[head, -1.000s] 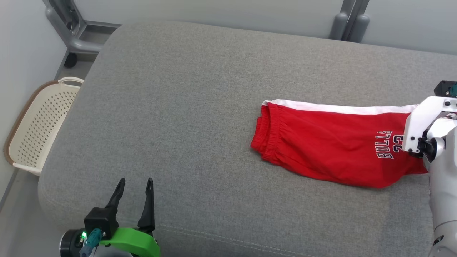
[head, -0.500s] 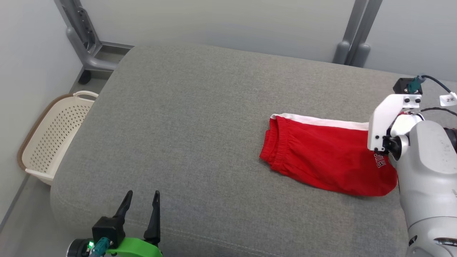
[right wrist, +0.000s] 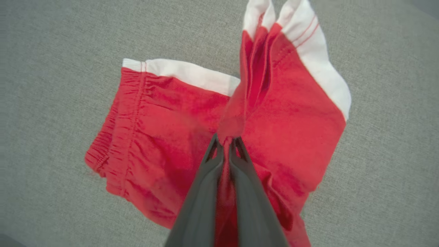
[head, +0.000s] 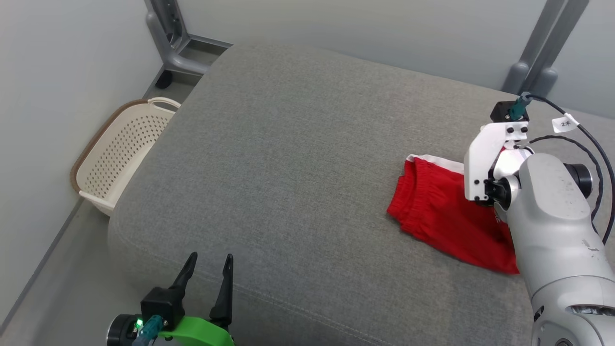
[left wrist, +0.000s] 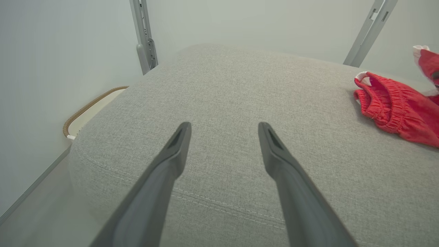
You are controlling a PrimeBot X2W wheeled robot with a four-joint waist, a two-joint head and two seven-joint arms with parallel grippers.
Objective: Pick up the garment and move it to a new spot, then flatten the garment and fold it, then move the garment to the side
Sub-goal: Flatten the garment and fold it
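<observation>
1. The right gripper: fingers pressed together, clamped on a pinch of red cloth at the leg end of the shorts.
2. Beyond its fingertips, one leg end with a white hem is lifted and gathered into folds.
3. The elastic waistband end of the shorts lies flat on the cushion, to the left of the right gripper in its wrist view.
4. The left gripper: fingers apart and empty, above the cushion's near edge; the shorts lie well off to its right.
5. The basket: on the floor, ahead and left of the left gripper, beside the cushion.
</observation>
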